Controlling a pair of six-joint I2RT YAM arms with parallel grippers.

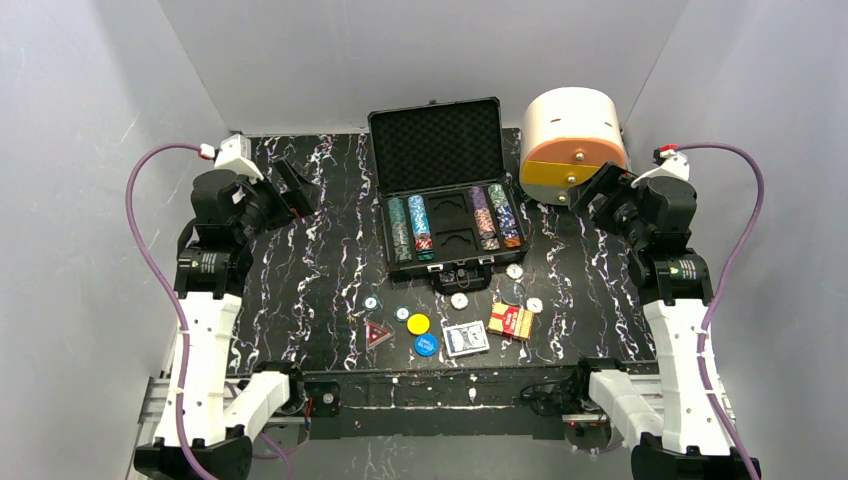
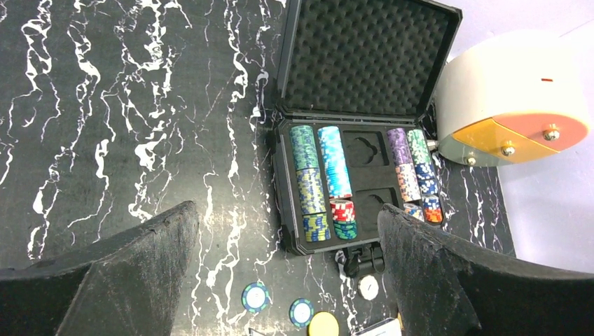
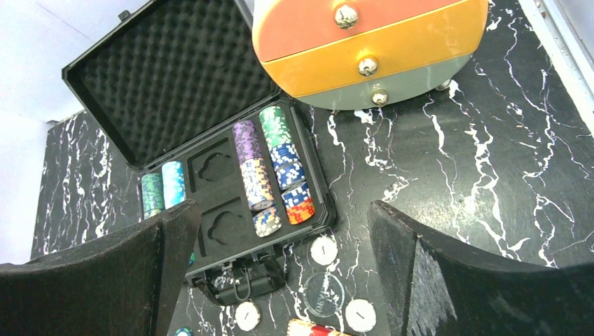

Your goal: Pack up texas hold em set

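Observation:
The black briefcase [image 1: 437,145] lies open at the back centre, with rows of poker chips [image 1: 412,226] on both sides and two bare card slots in the middle. In front of it on the table lie the blue deck [image 1: 465,338], the red deck [image 1: 511,322], the red triangle [image 1: 377,334], a yellow button [image 1: 418,323], a blue button [image 1: 426,345], white buttons [image 1: 459,300] and two loose chips [image 1: 372,302]. My left gripper [image 1: 295,190] is open and empty, held high left of the case. My right gripper [image 1: 597,190] is open and empty, held high right of it.
A white-and-orange cylindrical box [image 1: 572,145] stands at the back right, close to the case's right side. A clear round disc [image 1: 512,292] lies by the case handle [image 1: 458,275]. Grey walls close in the table on three sides.

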